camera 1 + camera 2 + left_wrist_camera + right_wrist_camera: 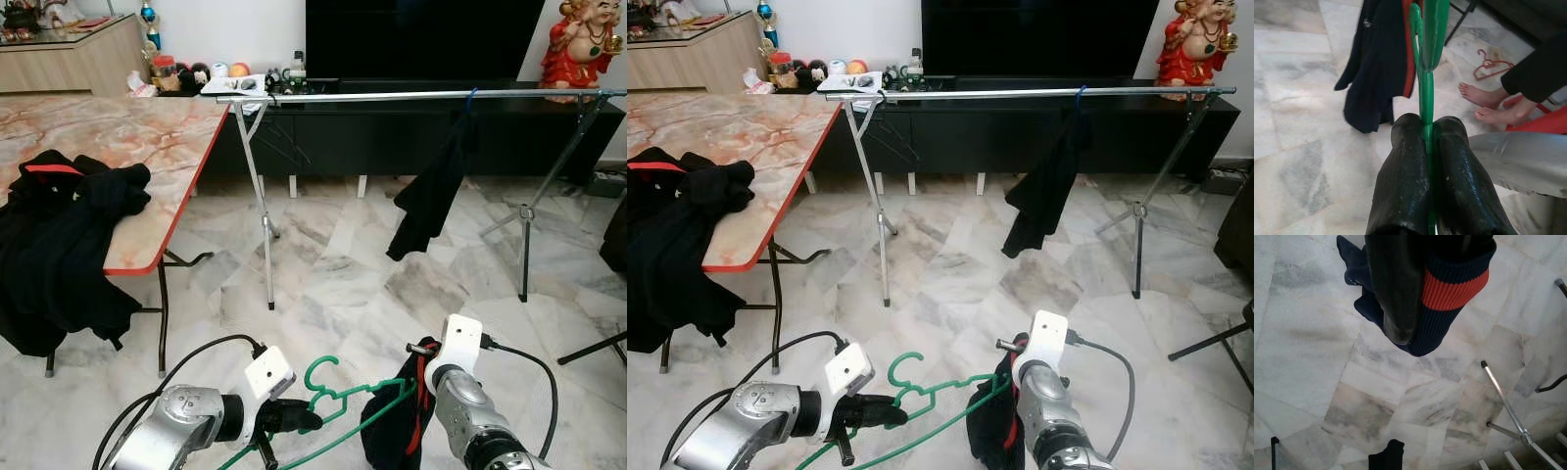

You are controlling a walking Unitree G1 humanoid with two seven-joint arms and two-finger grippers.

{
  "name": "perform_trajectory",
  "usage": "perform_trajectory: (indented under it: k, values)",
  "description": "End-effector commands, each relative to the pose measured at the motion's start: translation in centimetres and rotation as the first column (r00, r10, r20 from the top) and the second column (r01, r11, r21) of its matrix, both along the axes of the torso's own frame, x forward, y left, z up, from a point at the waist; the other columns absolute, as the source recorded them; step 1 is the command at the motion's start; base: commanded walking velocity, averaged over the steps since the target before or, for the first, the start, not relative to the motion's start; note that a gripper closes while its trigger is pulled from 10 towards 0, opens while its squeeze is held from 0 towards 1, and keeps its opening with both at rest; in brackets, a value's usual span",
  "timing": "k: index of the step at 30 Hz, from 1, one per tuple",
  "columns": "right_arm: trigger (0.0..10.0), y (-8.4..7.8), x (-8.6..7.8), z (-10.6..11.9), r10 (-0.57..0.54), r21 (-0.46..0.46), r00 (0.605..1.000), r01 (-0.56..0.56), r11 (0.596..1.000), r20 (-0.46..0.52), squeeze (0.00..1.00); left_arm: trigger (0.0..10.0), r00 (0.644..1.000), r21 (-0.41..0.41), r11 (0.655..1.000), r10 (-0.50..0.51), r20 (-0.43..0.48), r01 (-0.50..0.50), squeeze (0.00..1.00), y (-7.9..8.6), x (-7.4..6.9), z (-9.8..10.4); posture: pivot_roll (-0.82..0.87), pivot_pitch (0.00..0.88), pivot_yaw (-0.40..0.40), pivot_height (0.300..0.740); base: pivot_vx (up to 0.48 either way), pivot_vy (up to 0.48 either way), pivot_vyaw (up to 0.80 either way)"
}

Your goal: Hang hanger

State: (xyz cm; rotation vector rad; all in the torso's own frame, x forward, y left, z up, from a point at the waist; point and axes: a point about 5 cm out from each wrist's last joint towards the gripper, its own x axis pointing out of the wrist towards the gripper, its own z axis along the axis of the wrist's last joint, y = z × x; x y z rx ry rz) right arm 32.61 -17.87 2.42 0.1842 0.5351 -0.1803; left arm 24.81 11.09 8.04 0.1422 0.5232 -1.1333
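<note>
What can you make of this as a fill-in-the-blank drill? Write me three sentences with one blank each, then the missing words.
1. The left pincer is shut on a hanger coloured ____.
2. The garment at the right pincer is dark with a cuff band coloured ____.
3. One dark garment already hangs from the metal ____ that stands in front of the TV cabinet.

Missing words: green; red; rail

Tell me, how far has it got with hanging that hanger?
One dark garment already hangs on the rail. Now the left hand is shut on the green hanger, and the right hand holds a navy garment beside it, high over the floor. Left: put the garment on the hanger, lift it and hook it over the rail.
</note>
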Motion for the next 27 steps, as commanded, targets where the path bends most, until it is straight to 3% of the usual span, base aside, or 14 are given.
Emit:
perform_trajectory:
  k: [1,9,11,19,27]
  values:
    - [10.0,0.3,0.5,0.6,-0.001,0.011,1.000,0.001,1.000,0.019,0.00,10.0,0.999,-0.006,0.999,-0.033,0.002,0.033,0.00,-0.3,-0.3,0.4,0.17,0.030,-0.003,0.740,0.000,0.000,0.00]
    - [10.0,0.6,2.0,2.5,-0.011,0.050,0.996,0.006,0.999,0.088,0.00,10.0,0.998,0.034,0.998,-0.050,-0.029,0.051,0.00,-0.3,-0.5,-0.2,0.17,0.030,-0.003,0.740,0.000,0.000,0.00]
    - [10.0,1.8,3.2,4.2,0.044,0.076,0.985,-0.057,0.995,0.166,0.00,10.0,0.998,0.045,0.998,-0.051,-0.047,0.053,0.00,-0.4,-0.4,-0.6,0.17,0.030,-0.003,0.740,0.000,0.000,0.00]
    - [10.0,3.0,4.1,5.5,0.127,0.093,0.970,-0.149,0.984,0.209,0.00,10.0,0.998,0.039,0.998,-0.044,-0.049,0.045,0.00,-0.7,-0.1,-0.7,0.16,0.029,-0.002,0.740,0.000,0.000,0.00]
    - [10.0,3.9,4.1,5.5,0.179,0.121,0.961,-0.207,0.971,0.209,0.00,10.0,0.994,-0.005,0.994,0.106,0.009,-0.106,0.00,-1.3,2.2,-0.8,0.16,0.024,0.000,0.740,0.000,0.000,0.00]
